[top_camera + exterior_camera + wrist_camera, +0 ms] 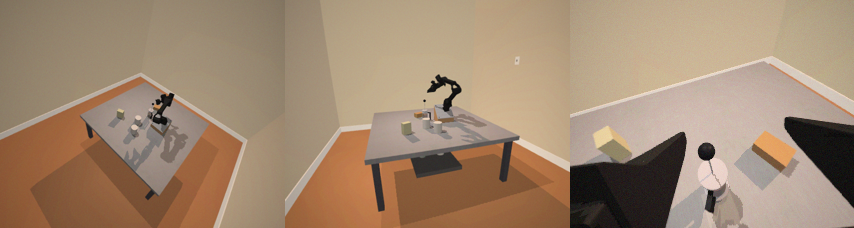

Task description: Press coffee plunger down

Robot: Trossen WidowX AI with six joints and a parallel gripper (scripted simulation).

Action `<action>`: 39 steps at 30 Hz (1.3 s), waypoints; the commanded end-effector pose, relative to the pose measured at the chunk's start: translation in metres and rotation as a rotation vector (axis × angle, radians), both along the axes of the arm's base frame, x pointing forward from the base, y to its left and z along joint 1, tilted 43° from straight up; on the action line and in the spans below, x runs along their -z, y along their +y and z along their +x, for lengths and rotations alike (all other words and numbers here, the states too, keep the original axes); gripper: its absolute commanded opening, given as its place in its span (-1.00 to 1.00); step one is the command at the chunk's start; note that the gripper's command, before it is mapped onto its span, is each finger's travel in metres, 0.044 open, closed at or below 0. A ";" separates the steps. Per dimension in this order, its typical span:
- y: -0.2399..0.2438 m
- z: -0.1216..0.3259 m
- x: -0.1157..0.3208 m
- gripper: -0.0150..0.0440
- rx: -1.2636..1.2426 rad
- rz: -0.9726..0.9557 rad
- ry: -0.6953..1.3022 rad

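above the coffee press and a little to its robot-base side, the gripper hangs with its jaws spread wide and nothing between them, well apart from the plunger knob. the press stands upright on the grey table, just beside the arm's wooden base block, with the rod fully raised and the knob high over the lid

risks, as i judge them: the knob is a small black ball on a thin rod, so a descent that lands off-centre would likely slide off it and shove the rod sideways, tipping or shifting the press. pushing at a slant instead of straight along the rod could do the same, since the press looks tall, narrow and light. one wide finger might also clip the lid on the way down

the press body looks like clear glass with a pale round lid and a dark handle. near the press sit two white cylindrical cups, matte and smooth, a flat orange block behind it, and a pale yellow box farther off. the fingers are black, wedge-shaped and hard-edged
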State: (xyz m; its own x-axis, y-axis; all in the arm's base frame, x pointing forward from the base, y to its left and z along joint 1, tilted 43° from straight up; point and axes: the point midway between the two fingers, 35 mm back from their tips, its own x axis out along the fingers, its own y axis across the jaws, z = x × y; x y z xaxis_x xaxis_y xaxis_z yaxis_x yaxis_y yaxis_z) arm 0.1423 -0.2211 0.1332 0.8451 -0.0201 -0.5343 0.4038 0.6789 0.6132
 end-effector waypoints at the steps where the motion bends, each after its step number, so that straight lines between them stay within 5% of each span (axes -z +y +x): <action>1: 0.027 0.017 -0.003 1.00 -0.108 0.028 -0.095; 12: 0.067 0.025 0.040 1.00 -0.114 0.028 -0.100; 39: 0.070 0.052 0.056 1.00 -0.115 0.027 -0.095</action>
